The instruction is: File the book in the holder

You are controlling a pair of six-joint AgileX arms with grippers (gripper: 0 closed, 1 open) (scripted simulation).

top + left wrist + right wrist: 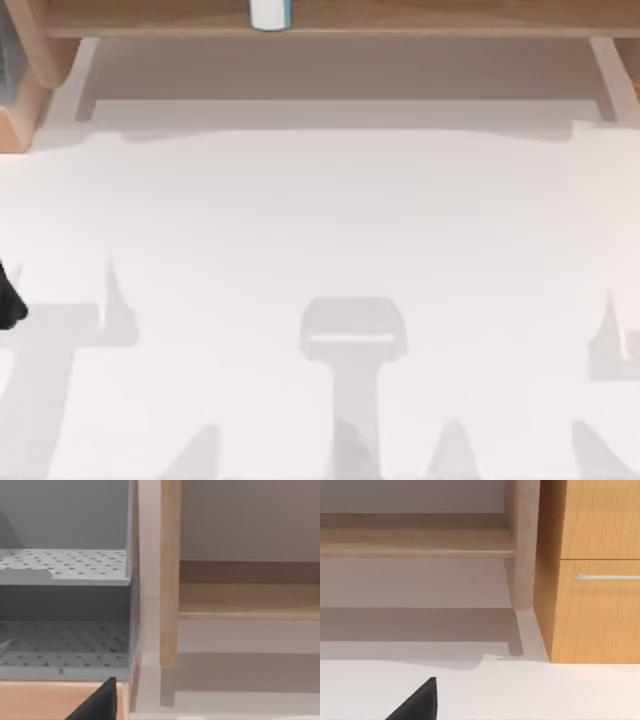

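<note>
Top view: the book [270,14] is standing on the wooden shelf [450,18] at the table's far edge, well beyond the left gripper [8,300] idling at the left margin, finger state indeterminable, so filing appears not yet begun

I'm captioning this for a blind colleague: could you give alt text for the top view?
A small white book with a teal edge stands on a wooden shelf at the far edge of a white table. Arm shadows fall across the near side, and a dark bit of the left arm shows at the left edge.
</note>
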